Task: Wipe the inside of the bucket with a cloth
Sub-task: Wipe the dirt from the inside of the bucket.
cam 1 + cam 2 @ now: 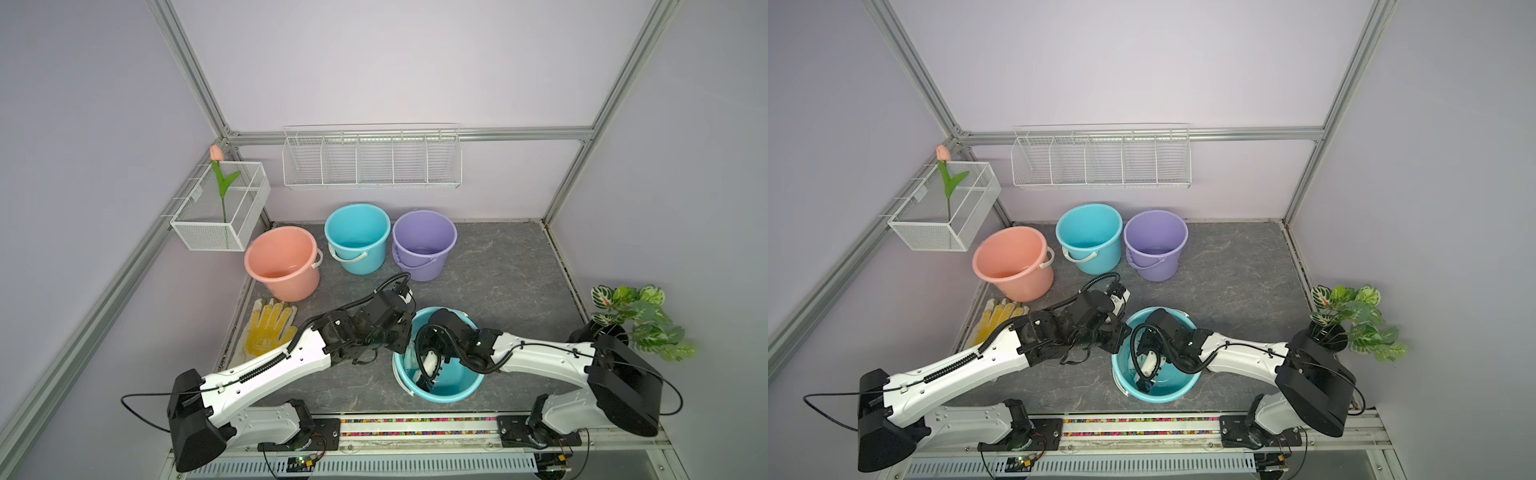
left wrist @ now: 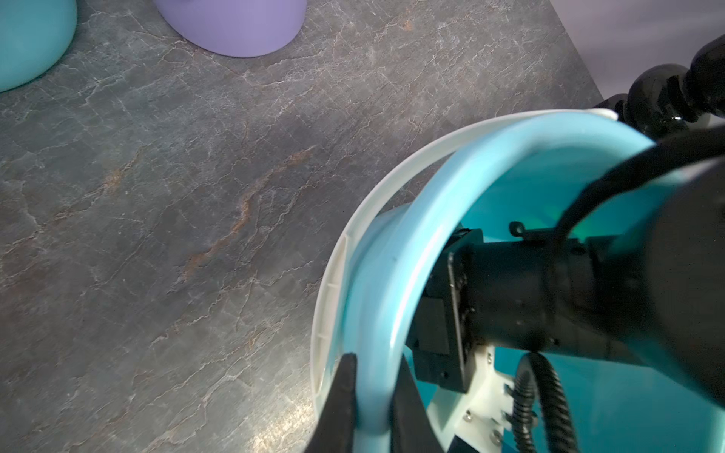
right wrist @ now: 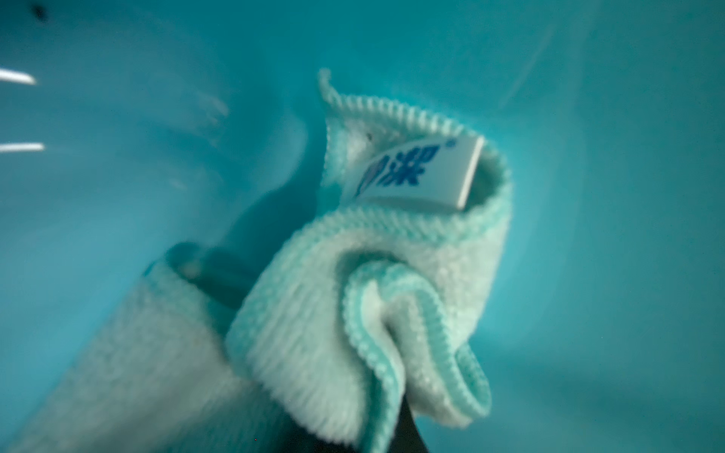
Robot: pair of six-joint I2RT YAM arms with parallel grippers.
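Observation:
The teal bucket (image 1: 457,397) (image 1: 1167,395) stands near the table's front, its white handle lying beside the rim (image 2: 510,149). My left gripper (image 1: 407,334) (image 2: 374,376) is shut on the bucket's rim at its left side, one finger outside and one inside. My right gripper (image 1: 424,382) (image 3: 392,423) reaches down inside the bucket and is shut on the cloth (image 3: 353,294), a pale mint-green towel with a white label. The bunched cloth lies against the bucket's inner wall. It hides most of the right fingers.
Behind stand a pink bucket (image 1: 280,262), a second teal bucket (image 1: 357,237) and a purple bucket (image 1: 424,243). A yellow and white glove lies at the left edge. A potted plant (image 1: 636,320) is at the right. A wire basket (image 1: 220,208) and a rack (image 1: 372,160) hang on the walls.

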